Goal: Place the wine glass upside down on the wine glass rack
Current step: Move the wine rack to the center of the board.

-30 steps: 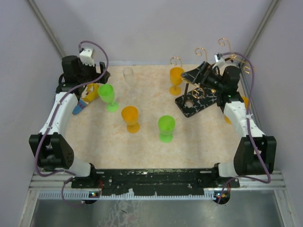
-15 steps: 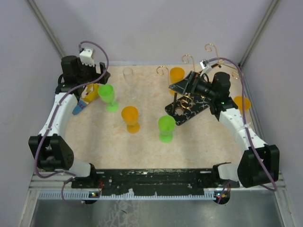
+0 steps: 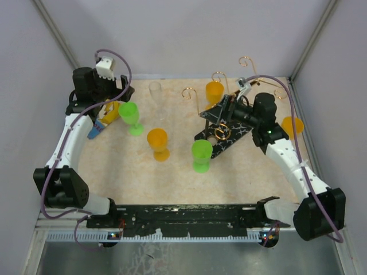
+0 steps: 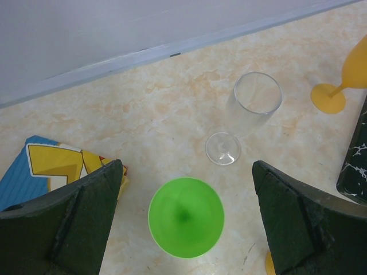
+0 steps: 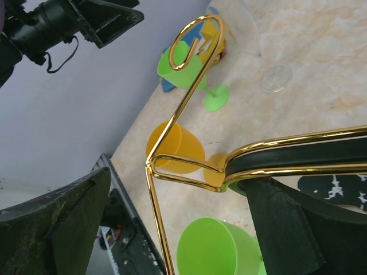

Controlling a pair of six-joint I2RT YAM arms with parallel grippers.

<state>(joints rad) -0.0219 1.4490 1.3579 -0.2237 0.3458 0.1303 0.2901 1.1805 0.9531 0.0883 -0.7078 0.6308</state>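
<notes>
Looking down from the overhead camera, I have a beige, marble-veined table top (image 3: 172,183) boxed in by plain, matte, pale grey walls (image 3: 189,34), with metal posts rising at the two far corners.

The wine glass rack (image 3: 223,137) is right of centre, toward the far side. It has a flat black rectangular base with white veining, turned diagonally, and thin shiny gold wire arms ending in curled scrolls. I cannot tell whether the base sits flat.

My right gripper (image 5: 178,177) is spread wide around the rack's stem, which runs against one finger. I cannot tell whether that amounts to a real hold.

My left gripper (image 4: 186,169), at the far left, is also fully apart and holds nothing. It hangs over a bright green wine glass (image 4: 186,216) that looks like plastic and stands upright. Just beyond it to the right is a clear wine glass (image 4: 257,94), also upright, with its round foot on the table. A glossy blue and yellow packet (image 4: 51,166) lies at the far left.

A second green glass (image 3: 201,153) stands just beside the near corner of the rack's base, and an orange glass (image 3: 157,140) stands at centre.
</notes>
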